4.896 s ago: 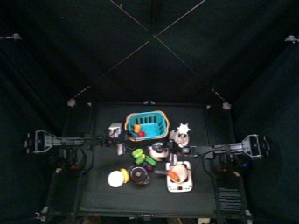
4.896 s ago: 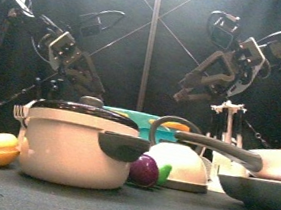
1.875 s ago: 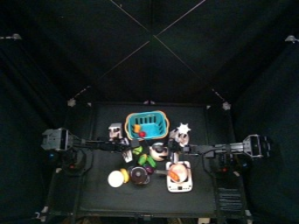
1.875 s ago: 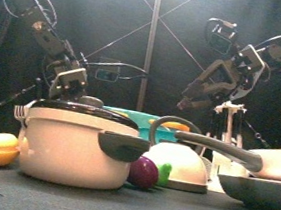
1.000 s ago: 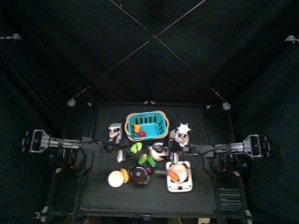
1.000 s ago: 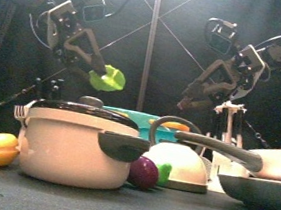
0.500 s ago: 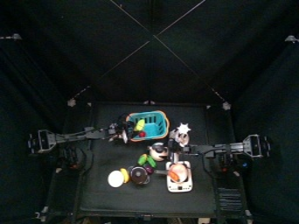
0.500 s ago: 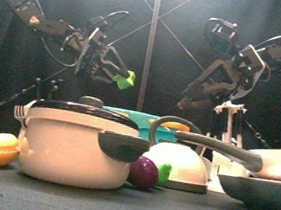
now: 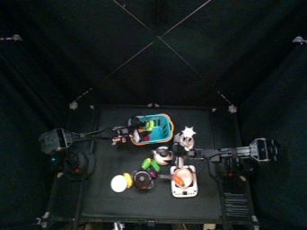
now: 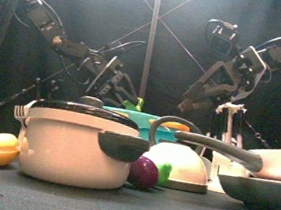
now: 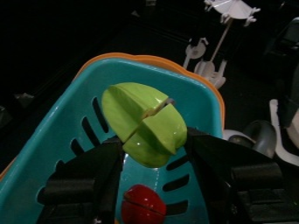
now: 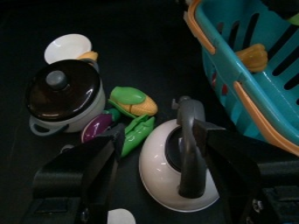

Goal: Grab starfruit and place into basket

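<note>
The starfruit (image 11: pixel 142 124) is a small yellow-green toy fruit. My left gripper (image 11: pixel 155 145) is shut on it and holds it just over the open top of the blue basket (image 11: pixel 65 118). The front view shows the fruit (image 10: pixel 134 104) under the left gripper (image 10: pixel 123 95), right above the basket's rim (image 10: pixel 148 122). From the top, the left arm reaches in to the basket (image 9: pixel 162 121) at the table's back middle. My right gripper (image 12: pixel 160 136) is open and empty, and hangs on the right (image 10: pixel 203 95) above the kettle.
A cream pot with a black lid (image 10: pixel 76 142) stands large at the front. Beside it are a white kettle (image 10: pixel 181 165), a purple eggplant (image 10: pixel 146 171) and a pale pan (image 10: pixel 258 188). Corn (image 12: pixel 131 101) lies by the kettle. A white spiky object (image 9: pixel 186 135) sits right of the basket.
My left gripper dropped among the objects, rose with the starfruit in its jaws, then carried it right and down to just above the basket. The right arm has not moved.
</note>
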